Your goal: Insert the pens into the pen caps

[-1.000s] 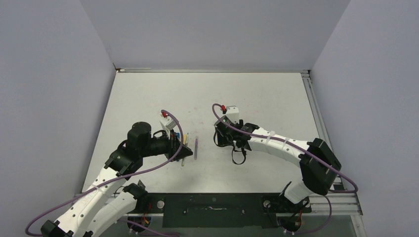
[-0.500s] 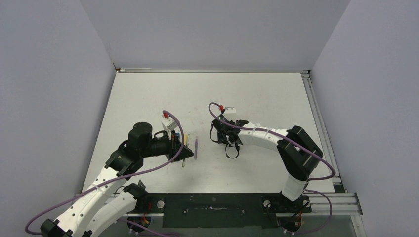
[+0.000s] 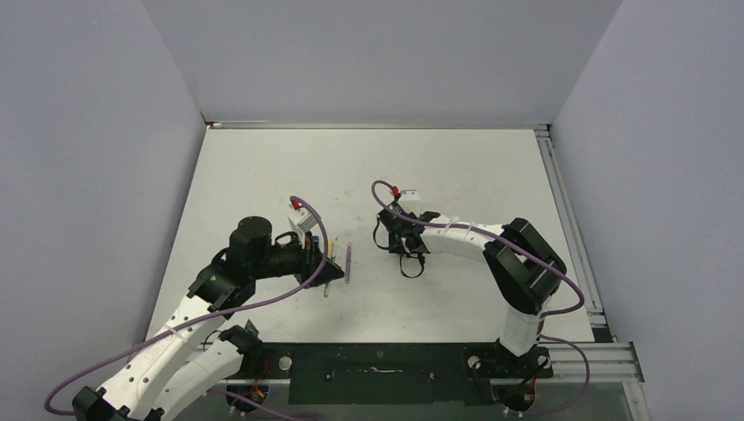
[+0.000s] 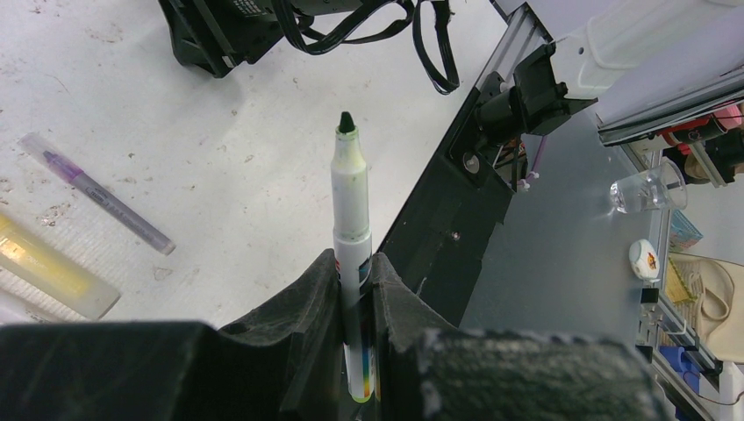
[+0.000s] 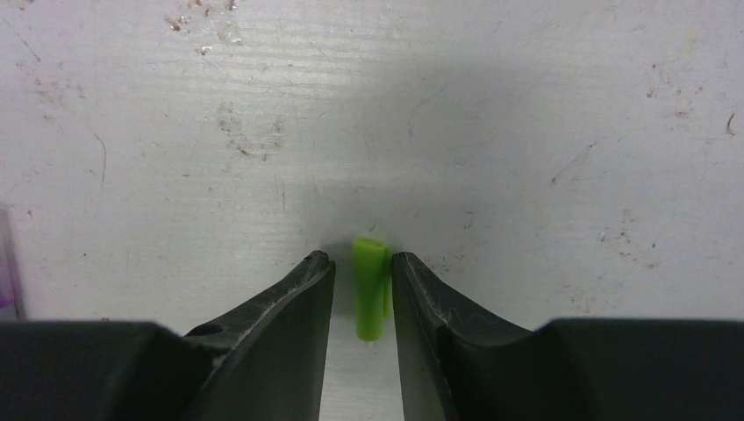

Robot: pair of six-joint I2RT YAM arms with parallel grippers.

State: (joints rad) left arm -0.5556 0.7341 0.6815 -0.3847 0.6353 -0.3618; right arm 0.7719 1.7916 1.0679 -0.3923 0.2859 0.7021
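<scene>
Grey-green pen is clamped in the left gripper, whose two fingers press on the lower barrel. The uncapped dark green tip sticks out past the fingers. From the top view this gripper sits left of centre on the worktop, toward the near side.

Purple pen lies flat on the worktop, free, just right of the left gripper in the top view. Yellow marker lies flat beside it, on its left, near but not touching it, partly under the left gripper in the top view.

Green cap lies on its side on the worktop, right of the purple pen and well apart from it. The right gripper is down at the worktop and straddles the cap, its fingers a little apart. The right finger looks to be touching the cap. The left finger shows a thin gap, so the cap is not clamped. Its open end points away from the gripper body.

Right arm reaches in from the right, elbow raised and wrist near the centre. Other caps not seen in these views. A clear cup stands off the worktop past the near edge.
</scene>
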